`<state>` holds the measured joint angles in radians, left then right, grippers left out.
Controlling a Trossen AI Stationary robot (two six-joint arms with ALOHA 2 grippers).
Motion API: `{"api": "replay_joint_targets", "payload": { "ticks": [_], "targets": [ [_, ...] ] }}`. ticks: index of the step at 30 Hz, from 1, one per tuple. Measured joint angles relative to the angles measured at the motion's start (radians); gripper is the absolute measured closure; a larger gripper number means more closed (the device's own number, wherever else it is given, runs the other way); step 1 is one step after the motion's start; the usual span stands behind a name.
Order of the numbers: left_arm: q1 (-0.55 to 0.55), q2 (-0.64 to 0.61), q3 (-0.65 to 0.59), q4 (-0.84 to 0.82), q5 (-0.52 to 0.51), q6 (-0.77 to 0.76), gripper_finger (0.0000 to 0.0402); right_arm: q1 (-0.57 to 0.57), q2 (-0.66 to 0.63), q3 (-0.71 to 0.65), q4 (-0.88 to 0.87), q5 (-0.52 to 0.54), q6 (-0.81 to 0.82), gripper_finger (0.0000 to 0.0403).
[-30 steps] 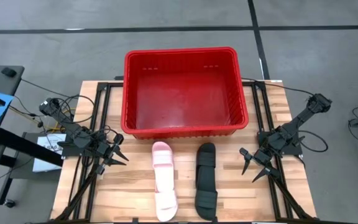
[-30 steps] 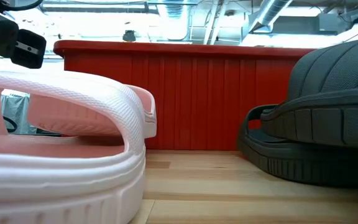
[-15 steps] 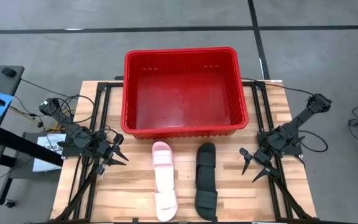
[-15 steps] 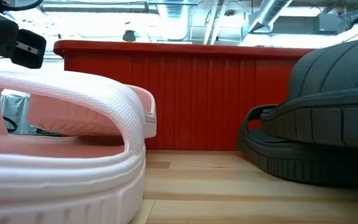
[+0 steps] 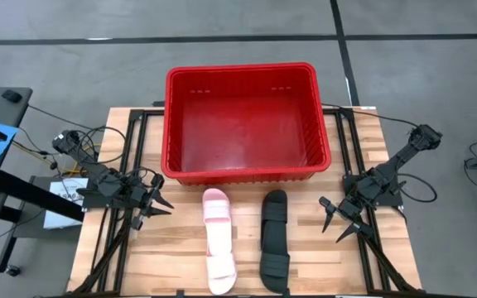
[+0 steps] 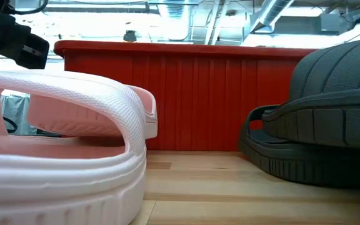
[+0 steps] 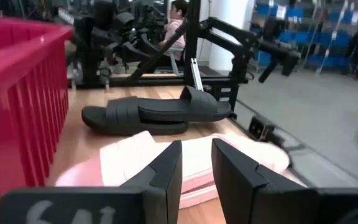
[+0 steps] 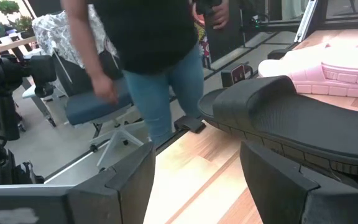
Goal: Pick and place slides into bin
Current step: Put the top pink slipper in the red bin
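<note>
High view: red bin [image 5: 247, 170] is sitting upper centre on the tabletop [image 5: 180, 265], with a pink slide [image 5: 219, 238] and a black slide [image 5: 275, 240] lying side by side just below it. Left tool [image 5: 157, 206] is hovering mid-left, fingers narrowly apart, gripping nothing. Right tool [image 5: 338, 222] is hovering mid-right, fingers wide apart, empty; a person [image 8: 148, 56] is standing beyond the tabletop.
</note>
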<state>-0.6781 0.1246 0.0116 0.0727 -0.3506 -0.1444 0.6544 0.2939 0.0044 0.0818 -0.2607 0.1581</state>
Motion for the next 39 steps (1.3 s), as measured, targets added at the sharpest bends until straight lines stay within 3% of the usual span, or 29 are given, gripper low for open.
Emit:
{"api": "replay_joint_targets", "payload": {
  "ticks": [3,6,10,13,16,20,23,27,29,31,34,36,39],
  "targets": [
    [0.000,0.000,0.000,0.001,0.012,-0.255,0.0324,0.000,0.000,0.000,0.000,0.000,0.000,0.0177],
    [-0.002,0.000,0.000,0.009,0.125,-0.532,0.0324,0.000,0.000,0.000,0.000,0.000,0.000,0.0177],
    [-0.021,0.000,0.000,0.212,0.232,-0.705,0.0324,0.000,0.000,0.000,0.000,0.000,0.000,0.0177],
    [-0.049,0.000,0.000,0.467,0.268,-0.688,0.0324,0.000,0.000,0.000,0.000,0.000,0.000,0.0177],
    [-0.076,-0.001,0.003,0.712,0.239,-0.604,0.0324,0.000,0.000,0.000,0.000,0.000,0.000,0.0177],
    [-0.098,0.000,0.067,0.821,0.190,-0.386,0.0324,0.000,0.000,0.000,0.000,0.000,0.000,0.0177],
    [-0.101,0.015,0.138,0.816,0.231,-0.174,0.0324,0.000,0.000,0.000,0.000,0.000,0.000,0.0177],
    [-0.101,0.081,0.256,0.725,0.292,0.070,0.0324,0.000,0.000,0.000,0.000,0.000,0.000,0.0177],
    [-0.101,0.120,0.330,0.550,0.154,0.112,0.0324,0.000,0.000,0.000,0.000,0.000,0.000,0.0177],
    [-0.101,0.168,0.414,0.297,-0.074,0.101,0.0324,0.000,0.000,0.000,0.000,0.000,0.000,0.0177],
    [-0.101,0.260,0.531,-0.031,-0.323,-0.013,0.0324,0.000,0.000,0.000,0.000,0.000,0.000,0.0177],
    [-0.101,0.329,0.593,-0.155,-0.387,-0.086,0.0324,0.000,0.000,0.000,0.000,0.000,0.000,0.0177],
    [-0.101,0.433,0.665,-0.249,-0.352,-0.156,0.0324,0.000,0.000,0.000,0.000,0.000,0.000,0.0177]
  ]
}}
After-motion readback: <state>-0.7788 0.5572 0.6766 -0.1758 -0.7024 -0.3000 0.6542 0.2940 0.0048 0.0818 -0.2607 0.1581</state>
